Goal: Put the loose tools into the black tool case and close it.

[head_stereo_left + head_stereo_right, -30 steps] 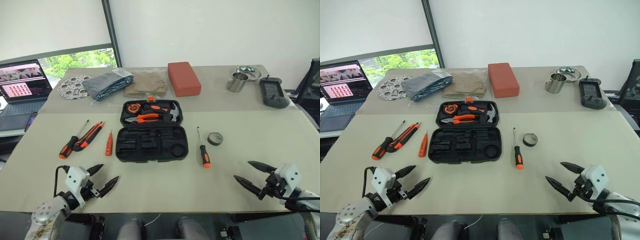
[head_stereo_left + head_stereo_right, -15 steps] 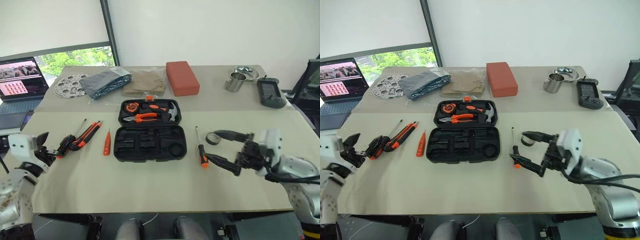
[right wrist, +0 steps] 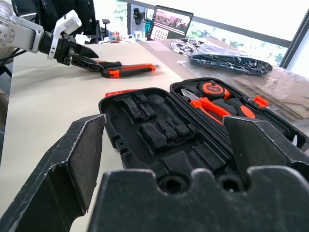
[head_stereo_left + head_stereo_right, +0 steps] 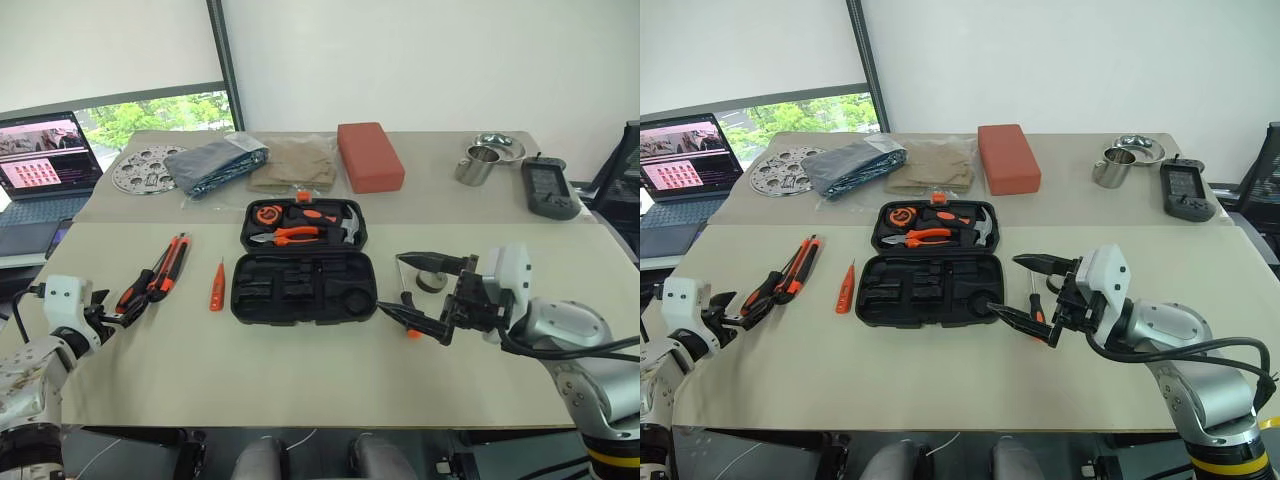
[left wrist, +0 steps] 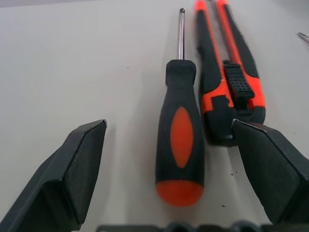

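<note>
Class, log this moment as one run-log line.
left claw: open, astride screwdriver | right claw: open, beside tool case | case: open

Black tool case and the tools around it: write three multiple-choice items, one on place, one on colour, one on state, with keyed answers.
1. Where does the small orange pen-sized tool lie?
A. left of the black tool case
B. inside it
C. on the laptop

2. What colour is the brick-shaped block?
A. blue
B. red-orange
C. green

3. How is the case?
A. shut
B. upside down
C. open

Answers: 1 A, it lies on the table beside the case's left edge. 2 B, it is plainly red-orange. 3 C, the lid lies back, showing pliers and hammer.
</note>
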Action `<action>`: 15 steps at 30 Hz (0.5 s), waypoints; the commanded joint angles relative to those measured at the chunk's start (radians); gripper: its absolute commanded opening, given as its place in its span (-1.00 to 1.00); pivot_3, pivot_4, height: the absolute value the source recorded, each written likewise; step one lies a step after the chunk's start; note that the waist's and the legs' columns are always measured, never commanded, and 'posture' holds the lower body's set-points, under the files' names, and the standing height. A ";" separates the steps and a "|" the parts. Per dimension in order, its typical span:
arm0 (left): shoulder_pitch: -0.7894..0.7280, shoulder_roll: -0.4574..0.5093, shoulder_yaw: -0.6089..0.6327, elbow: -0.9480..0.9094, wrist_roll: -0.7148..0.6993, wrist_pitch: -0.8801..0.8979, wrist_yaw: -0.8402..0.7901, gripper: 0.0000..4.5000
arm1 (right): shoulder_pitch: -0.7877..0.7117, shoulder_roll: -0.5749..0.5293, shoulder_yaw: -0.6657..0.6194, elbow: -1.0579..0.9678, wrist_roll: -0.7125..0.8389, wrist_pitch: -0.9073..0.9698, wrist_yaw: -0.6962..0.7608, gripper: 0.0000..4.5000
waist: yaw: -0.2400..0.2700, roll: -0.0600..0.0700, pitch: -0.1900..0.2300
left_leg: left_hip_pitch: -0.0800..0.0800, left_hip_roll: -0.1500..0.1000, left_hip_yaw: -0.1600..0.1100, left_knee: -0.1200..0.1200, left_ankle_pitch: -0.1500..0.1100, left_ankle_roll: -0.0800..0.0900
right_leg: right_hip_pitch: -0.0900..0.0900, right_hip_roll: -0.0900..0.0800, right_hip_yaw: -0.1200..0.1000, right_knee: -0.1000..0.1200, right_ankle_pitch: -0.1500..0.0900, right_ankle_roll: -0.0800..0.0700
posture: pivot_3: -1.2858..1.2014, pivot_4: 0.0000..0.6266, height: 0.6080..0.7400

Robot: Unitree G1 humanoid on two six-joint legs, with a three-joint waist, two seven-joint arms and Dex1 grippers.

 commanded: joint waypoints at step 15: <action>0.004 0.001 0.055 0.010 -0.009 -0.019 -0.001 -0.60 | -0.010 0.000 -0.022 -0.002 -0.024 -0.025 0.004 1.00 | 0.000 -0.001 -0.001 | -0.001 0.000 0.000 0.000 0.000 0.000 | 0.000 0.000 0.000 0.000 0.000 0.000 | 0.03 -0.52 1.00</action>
